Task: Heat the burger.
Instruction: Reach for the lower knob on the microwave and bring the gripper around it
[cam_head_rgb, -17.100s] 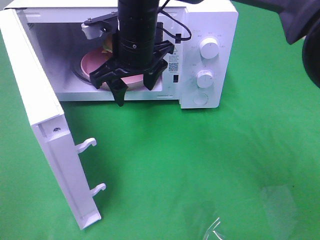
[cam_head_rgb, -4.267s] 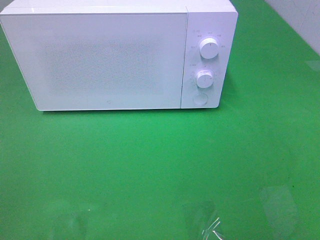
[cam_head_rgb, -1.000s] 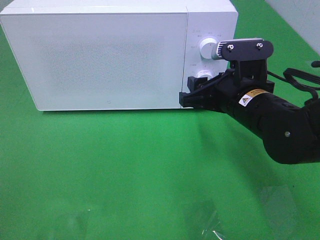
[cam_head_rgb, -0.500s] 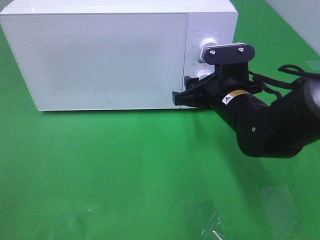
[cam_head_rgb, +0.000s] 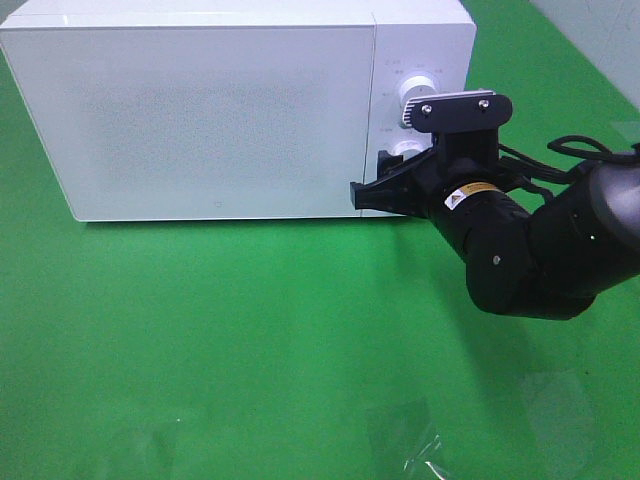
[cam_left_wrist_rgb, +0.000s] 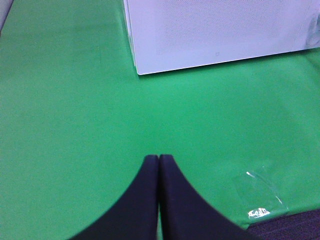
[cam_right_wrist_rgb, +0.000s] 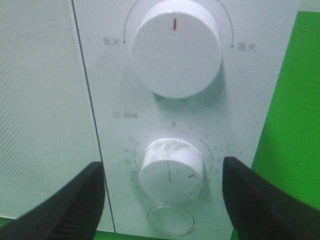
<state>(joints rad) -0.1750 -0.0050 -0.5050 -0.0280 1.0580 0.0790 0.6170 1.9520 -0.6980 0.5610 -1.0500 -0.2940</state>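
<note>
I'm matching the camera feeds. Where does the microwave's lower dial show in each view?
Exterior high: lower dial on the right-hand control panel, partly hidden by the right gripper.
Left wrist: not in it.
Right wrist: lower dial under the upper dial, between the fingers.
Shared landmark: white door.
</note>
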